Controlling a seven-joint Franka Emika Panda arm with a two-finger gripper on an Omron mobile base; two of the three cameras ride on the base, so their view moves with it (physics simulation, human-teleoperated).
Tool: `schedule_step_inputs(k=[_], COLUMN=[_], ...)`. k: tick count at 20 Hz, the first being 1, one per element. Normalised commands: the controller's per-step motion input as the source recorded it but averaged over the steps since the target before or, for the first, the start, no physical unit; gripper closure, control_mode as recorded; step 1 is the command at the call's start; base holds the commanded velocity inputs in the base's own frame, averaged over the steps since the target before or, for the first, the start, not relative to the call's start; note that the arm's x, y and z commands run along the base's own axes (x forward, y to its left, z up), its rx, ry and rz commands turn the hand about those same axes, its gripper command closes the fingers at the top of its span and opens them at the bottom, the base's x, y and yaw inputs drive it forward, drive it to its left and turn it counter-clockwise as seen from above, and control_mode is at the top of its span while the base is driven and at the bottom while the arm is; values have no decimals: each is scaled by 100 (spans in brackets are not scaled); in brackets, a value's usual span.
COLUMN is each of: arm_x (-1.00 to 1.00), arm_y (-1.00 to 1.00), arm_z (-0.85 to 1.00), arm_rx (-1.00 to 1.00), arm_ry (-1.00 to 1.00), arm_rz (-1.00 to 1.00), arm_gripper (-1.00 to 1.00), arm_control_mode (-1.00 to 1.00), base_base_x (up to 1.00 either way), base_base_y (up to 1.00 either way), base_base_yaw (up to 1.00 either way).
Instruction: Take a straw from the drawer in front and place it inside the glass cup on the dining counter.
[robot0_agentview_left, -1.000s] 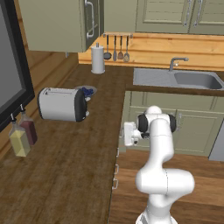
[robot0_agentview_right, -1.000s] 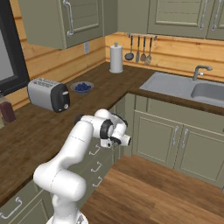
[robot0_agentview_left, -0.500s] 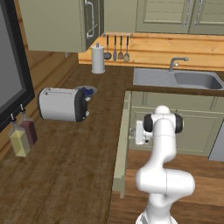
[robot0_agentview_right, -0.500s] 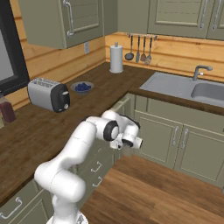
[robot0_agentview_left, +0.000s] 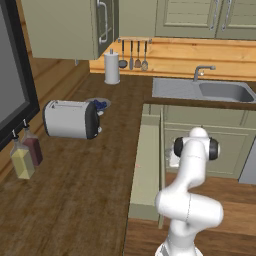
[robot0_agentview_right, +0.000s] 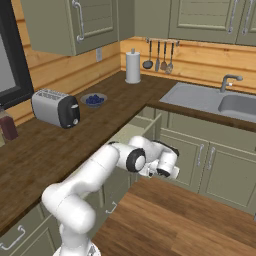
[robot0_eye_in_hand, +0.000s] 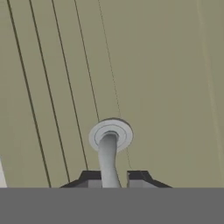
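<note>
The step in hand is opening the drawer (robot0_agentview_left: 146, 167): the gripper (robot0_eye_in_hand: 110, 177) is closed narrowly on the drawer's metal handle (robot0_eye_in_hand: 108, 151), whose grey bar runs straight out from between the two dark fingertips (robot0_eye_in_hand: 91, 177) to a round mounting plate on the panelled sage-green front directly ahead of the hand. The jaws sit tight on either side of the bar, so the grip looks secure.

In the base views the drawer stands pulled out from the wall counter (robot0_agentview_left: 85, 175), its pale interior stretching away behind the front that the hand holds. It seems not yet open far enough to reach into, though that is a judgement from steep angles.

The straw (robot0_agentview_left: 136, 165) probably lies inside the drawer, behind the front panel and beyond the hand; only a faint pinkish fleck at the drawer's edge hints at it, too small to be sure.

The next move calls for keeping hold of the handle and pulling the drawer further open, before any reach for the thin stick.
</note>
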Motion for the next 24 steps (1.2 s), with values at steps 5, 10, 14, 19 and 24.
schedule_step_inputs(k=[5, 10, 14, 19, 24], arm_x=[-4, -1, -14, -31, -85], arm_y=[-64, -3, -36, -26, 21], arm_z=[-2, -7, 1, 9, 46], arm_rx=[13, 0, 0, 0, -11], arm_ry=[2, 9, 16, 6, 0], arm_rz=[5, -2, -7, -2, -3], arm_gripper=[-100, -100, -100, -100, -100], arm_control_mode=[-100, -100, -100, -100, -100], base_base_x=[0, 0, 0, 0, 0], base_base_y=[0, 0, 0, 0, 0], base_base_yaw=[0, 0, 0, 0, 0])
